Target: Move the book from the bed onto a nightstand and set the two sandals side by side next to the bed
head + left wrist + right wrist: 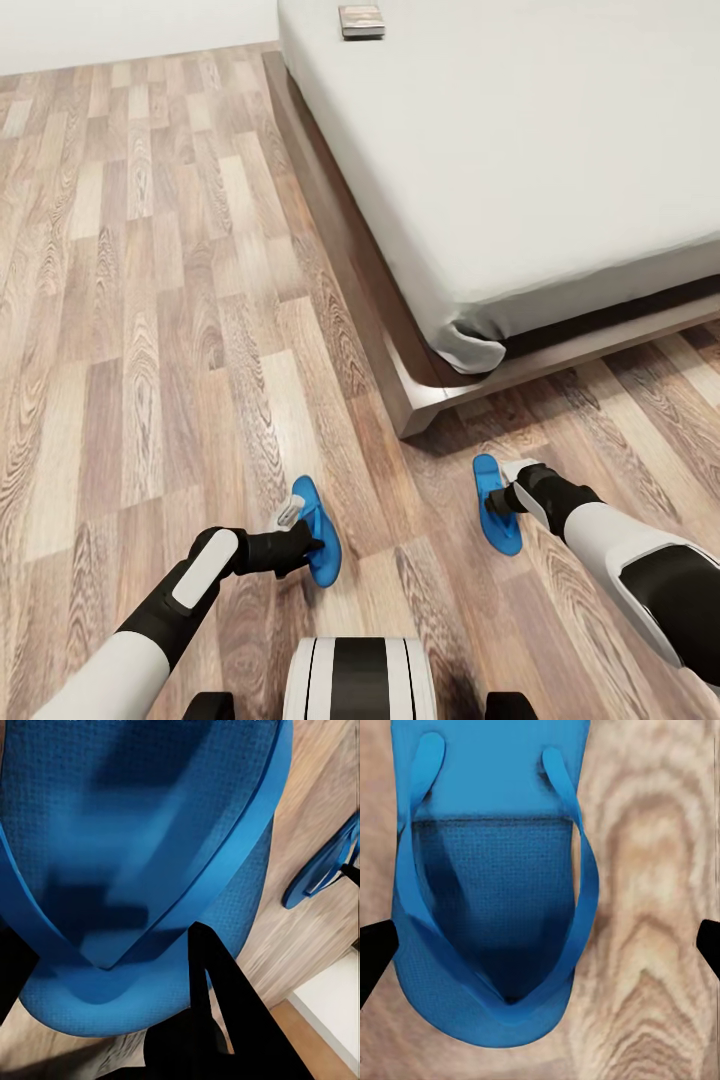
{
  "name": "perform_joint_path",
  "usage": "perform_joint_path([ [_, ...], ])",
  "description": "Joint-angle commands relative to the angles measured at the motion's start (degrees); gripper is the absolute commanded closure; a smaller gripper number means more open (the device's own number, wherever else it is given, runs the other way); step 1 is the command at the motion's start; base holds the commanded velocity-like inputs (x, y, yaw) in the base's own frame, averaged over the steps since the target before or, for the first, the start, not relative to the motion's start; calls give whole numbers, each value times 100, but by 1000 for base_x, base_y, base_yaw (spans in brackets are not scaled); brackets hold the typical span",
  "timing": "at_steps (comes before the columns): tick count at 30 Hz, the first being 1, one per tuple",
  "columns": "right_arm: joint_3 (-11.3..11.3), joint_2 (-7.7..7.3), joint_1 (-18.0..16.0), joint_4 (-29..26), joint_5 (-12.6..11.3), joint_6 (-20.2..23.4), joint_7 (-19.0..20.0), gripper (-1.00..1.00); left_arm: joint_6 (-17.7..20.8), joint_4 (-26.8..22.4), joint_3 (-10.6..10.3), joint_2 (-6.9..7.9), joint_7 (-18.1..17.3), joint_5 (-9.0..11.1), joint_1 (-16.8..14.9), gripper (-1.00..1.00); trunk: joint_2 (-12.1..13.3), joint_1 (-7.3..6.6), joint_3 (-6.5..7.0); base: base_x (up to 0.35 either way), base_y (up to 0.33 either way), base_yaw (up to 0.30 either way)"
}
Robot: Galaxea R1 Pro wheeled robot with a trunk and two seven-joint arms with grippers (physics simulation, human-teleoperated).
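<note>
Two bright blue sandals lie on the wood floor near the bed's corner. The left sandal (pixel 322 548) (pixel 142 832) has my left gripper (pixel 308 545) shut on it, with one dark finger (pixel 214 997) lying across its sole beside the toe strap. Hovering over the right sandal (pixel 494 497) (pixel 495 907) is my right gripper (pixel 505 500), open, its fingertips (pixel 375 952) wide apart on either side of it. The other sandal (pixel 322 870) also appears from the left wrist. The book (pixel 361 20) lies on the bed (pixel 520 150) at its far end.
The bed's dark wooden frame (pixel 400 385) juts out at floor level just beyond the sandals. Light wood-plank floor (pixel 150 300) stretches away on the left to a white wall (pixel 120 25). My own base (pixel 360 680) is at the bottom.
</note>
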Motion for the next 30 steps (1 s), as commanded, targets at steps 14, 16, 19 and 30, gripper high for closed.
perform_joint_path([
  [14,28,-91,1,-5,-40,29,12,-100,26,-10,-32,5,28,-32,-2,100,18,-37,308,0,0,0],
  [16,23,-189,3,-5,-40,29,8,-100,26,-8,-33,3,32,-40,-4,100,20,-42,352,0,0,0],
  [19,-31,-410,4,0,-54,26,6,-100,26,10,-31,-1,35,-51,-2,100,24,-50,418,0,0,0],
  [30,-75,-1136,38,419,-345,-363,70,-100,18,34,-33,-3,42,-71,-2,100,39,-78,662,0,0,0],
])
